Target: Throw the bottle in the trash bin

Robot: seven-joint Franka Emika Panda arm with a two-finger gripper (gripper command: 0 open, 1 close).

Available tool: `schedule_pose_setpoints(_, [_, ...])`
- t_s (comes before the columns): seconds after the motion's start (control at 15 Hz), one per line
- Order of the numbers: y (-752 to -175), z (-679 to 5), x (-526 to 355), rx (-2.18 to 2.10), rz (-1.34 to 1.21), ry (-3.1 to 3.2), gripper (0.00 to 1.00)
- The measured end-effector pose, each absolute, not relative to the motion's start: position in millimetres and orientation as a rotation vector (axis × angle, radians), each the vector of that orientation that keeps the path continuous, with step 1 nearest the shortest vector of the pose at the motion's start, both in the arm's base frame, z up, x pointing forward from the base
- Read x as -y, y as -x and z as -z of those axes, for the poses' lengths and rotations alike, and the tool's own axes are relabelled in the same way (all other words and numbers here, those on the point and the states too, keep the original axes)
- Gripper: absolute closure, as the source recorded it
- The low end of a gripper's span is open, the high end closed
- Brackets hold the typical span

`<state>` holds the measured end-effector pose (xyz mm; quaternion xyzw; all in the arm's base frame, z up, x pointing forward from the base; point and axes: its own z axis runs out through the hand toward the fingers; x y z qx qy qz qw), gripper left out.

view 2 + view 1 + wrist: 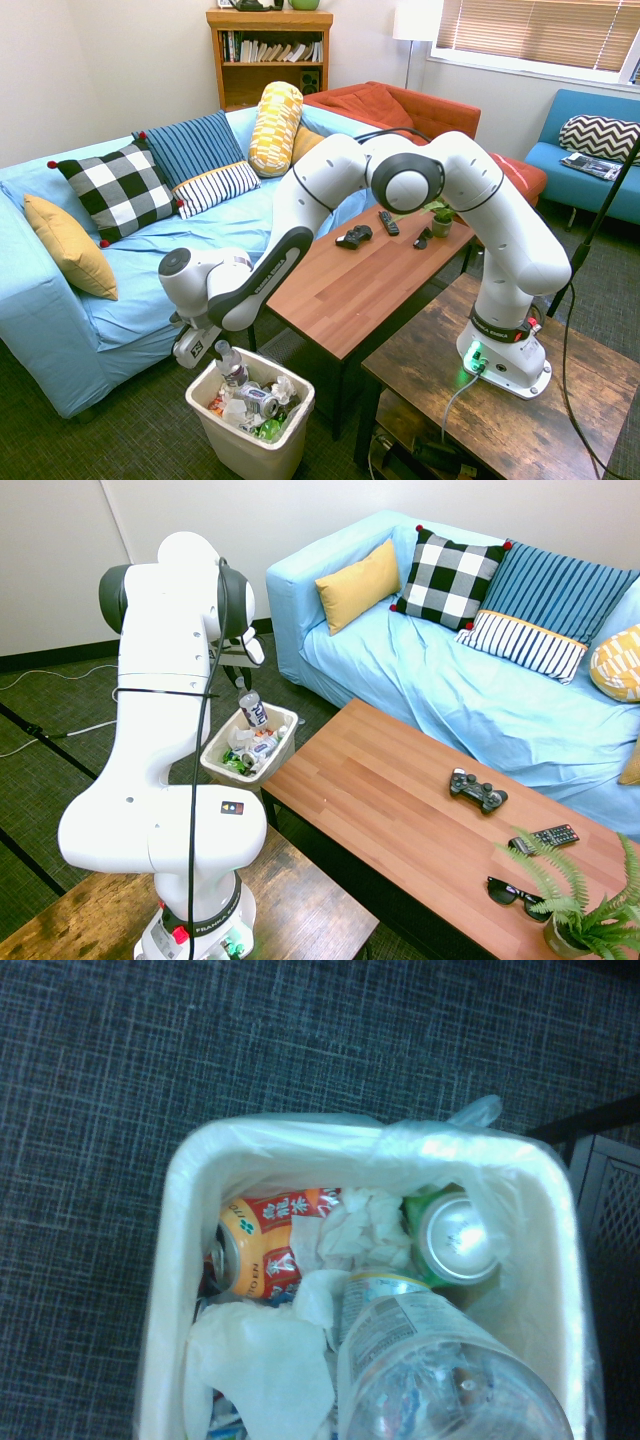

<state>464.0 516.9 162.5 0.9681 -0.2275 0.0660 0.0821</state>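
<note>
Tool (213, 347) hangs right over the bin (228, 440), gripping the bottle (231, 367) by its cap, bottle's base above the cans and tissue.

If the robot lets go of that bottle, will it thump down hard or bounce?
Probably a soft landing: the bottle looks clear and empty, so likely light. It hangs just above the trash bin, over crumpled paper that should cushion it. It might roll against the cans.

The arm's base ring (212, 916) reads "FRANKA"; other print is illegible.
</note>
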Motion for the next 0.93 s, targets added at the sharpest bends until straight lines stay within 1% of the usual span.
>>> schedule_pose_setpoints(0.33, [-483.7,-135.9,-525.9,0.710,-0.208,-2.866,0.00])
schedule_pose_setpoints(0.67, [-495.1,-148.2,-531.1,0.744,-0.229,-2.863,0.00])
schedule_pose_setpoints(0.93, [-493.6,-152.4,-535.7,0.773,-0.228,-2.863,0.00])
